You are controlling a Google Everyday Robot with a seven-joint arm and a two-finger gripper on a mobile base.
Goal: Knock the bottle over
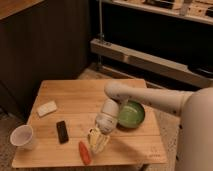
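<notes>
A wooden table stood on speckled floor before dark panels, perhaps cabinets; the gripper hung over its front.

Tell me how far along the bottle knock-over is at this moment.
Done: no bottle stands upright on the table; a slender red-orange object lies flat near the front edge, possibly the bottle, though I cannot confirm it. In hand: the gripper hangs well above the table, near that object. Left: if that is the bottle, only retracting the arm.
</notes>
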